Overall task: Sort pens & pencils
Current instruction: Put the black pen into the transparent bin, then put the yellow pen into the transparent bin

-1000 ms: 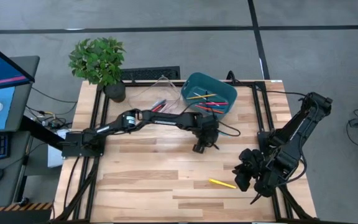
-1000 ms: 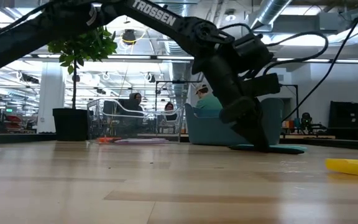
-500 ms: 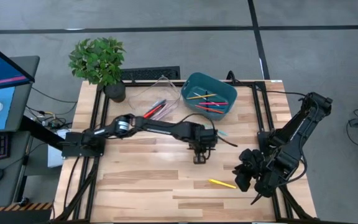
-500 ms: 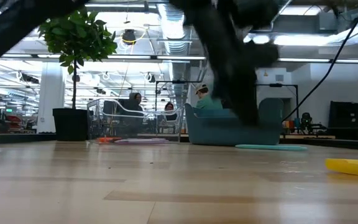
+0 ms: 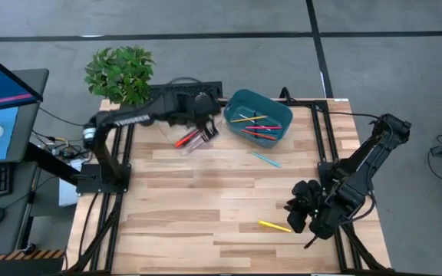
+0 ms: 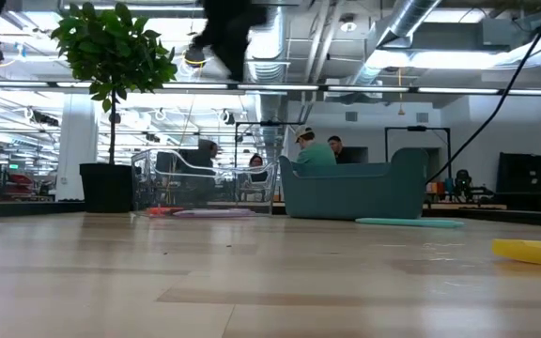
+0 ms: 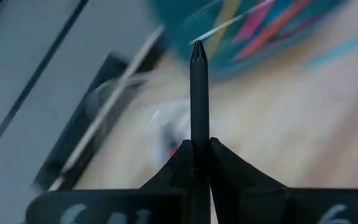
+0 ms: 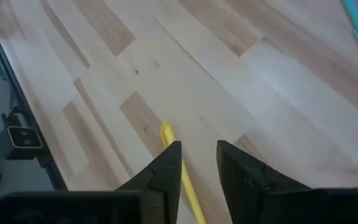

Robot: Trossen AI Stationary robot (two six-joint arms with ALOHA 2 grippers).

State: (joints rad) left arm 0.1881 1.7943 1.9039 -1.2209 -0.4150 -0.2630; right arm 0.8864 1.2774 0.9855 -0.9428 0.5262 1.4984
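Fingers (image 7: 194, 163) of the left arm grip a black pen (image 7: 197, 93) lengthwise above the clear tray (image 5: 192, 132) at the worktop's far left, while the right fingers (image 8: 197, 165), parted, hover high beside a yellow pencil (image 8: 182, 171) near right.

Potted plant (image 5: 121, 75) stands at the bench's far-left corner; four people (image 6: 316, 150) sit in the room beyond.
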